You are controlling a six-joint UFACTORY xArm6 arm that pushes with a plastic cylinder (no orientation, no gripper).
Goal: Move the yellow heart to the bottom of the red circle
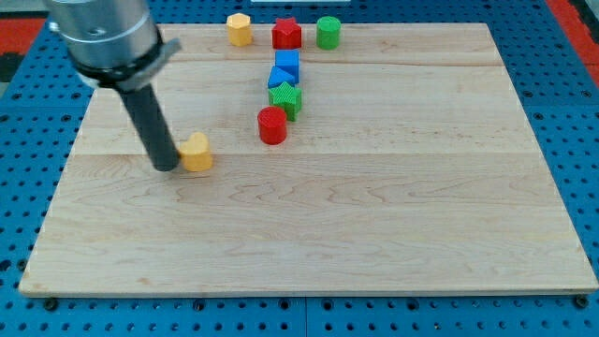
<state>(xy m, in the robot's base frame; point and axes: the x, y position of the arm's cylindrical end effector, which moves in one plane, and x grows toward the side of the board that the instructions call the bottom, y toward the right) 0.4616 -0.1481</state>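
The yellow heart (197, 152) lies on the wooden board (374, 225), left of centre. My tip (167, 167) stands right against its left side, touching or nearly so. The red circle (272, 124) is a short red cylinder to the right of the heart and a little higher in the view, a block's width or more away from it.
A green star (285, 97) sits just above-right of the red circle, with two blue blocks (284, 69) stacked in line above it. A yellow hexagon (240, 29), a red star (286, 35) and a green cylinder (328, 32) line the board's top edge.
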